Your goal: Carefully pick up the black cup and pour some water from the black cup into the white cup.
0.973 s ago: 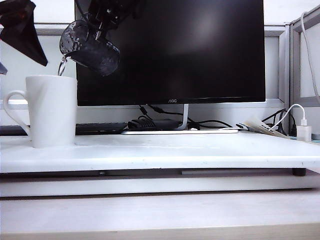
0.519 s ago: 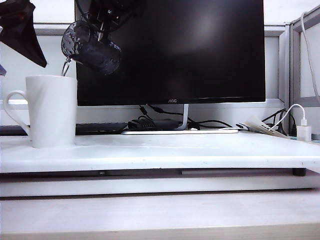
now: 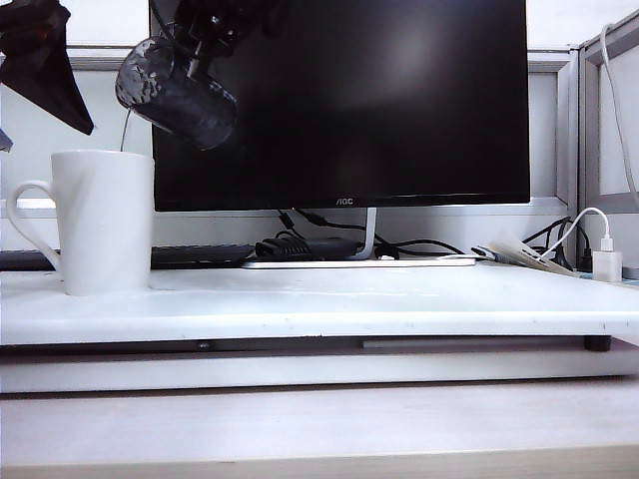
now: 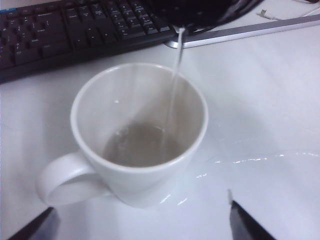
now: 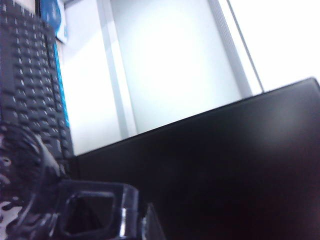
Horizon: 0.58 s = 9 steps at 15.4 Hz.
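The black cup hangs tilted in the upper left of the exterior frame, its mouth turned down and to the left, above and just right of the white cup. The right claw holds it from above, shut on its handle; in the right wrist view the cup's looped handle and flecked wall show at the lower left. Water falls as a thin thread from the black cup's lip into the white cup. Compared with a second ago, the stream is thinner and the black cup's mouth sits slightly higher and further left; the white cup has not moved.

The white cup stands upright at the left of the counter, handle pointing to the frame's left edge. In the left wrist view the stream drops into the mug, which holds a shallow pool at the bottom; a wet streak lies on the counter to its right.

The left claw hovers near the white cup, wide apart and empty, its two dark fingertips at the bottom corners of that view. A monitor and keyboard lie behind.
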Each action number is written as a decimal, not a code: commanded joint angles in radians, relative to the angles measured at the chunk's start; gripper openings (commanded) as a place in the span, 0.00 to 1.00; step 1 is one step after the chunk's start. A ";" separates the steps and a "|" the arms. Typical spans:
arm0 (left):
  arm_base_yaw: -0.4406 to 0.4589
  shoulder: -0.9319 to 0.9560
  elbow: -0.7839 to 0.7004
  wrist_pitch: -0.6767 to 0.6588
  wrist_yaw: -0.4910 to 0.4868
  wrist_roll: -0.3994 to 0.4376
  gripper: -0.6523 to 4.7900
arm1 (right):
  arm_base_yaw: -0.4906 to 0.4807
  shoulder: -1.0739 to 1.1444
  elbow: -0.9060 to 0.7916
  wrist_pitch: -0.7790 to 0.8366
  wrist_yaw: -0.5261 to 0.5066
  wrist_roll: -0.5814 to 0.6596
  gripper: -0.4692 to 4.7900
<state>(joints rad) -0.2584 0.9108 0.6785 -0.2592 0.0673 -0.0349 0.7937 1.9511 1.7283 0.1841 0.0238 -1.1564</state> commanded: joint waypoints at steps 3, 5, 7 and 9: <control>0.000 -0.002 0.007 0.005 -0.003 0.001 1.00 | -0.002 -0.011 0.010 0.073 0.000 0.354 0.09; 0.000 -0.002 0.007 0.005 -0.003 0.001 1.00 | -0.006 -0.013 0.010 0.084 0.001 0.510 0.09; 0.000 -0.002 0.008 0.006 -0.003 0.001 1.00 | -0.026 -0.041 0.010 0.100 0.004 0.755 0.09; 0.000 -0.008 0.008 0.024 -0.001 0.000 1.00 | -0.070 -0.096 0.009 0.100 0.004 0.972 0.09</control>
<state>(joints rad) -0.2584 0.9092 0.6785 -0.2584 0.0673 -0.0349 0.7403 1.8885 1.7279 0.2371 0.0250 -0.3008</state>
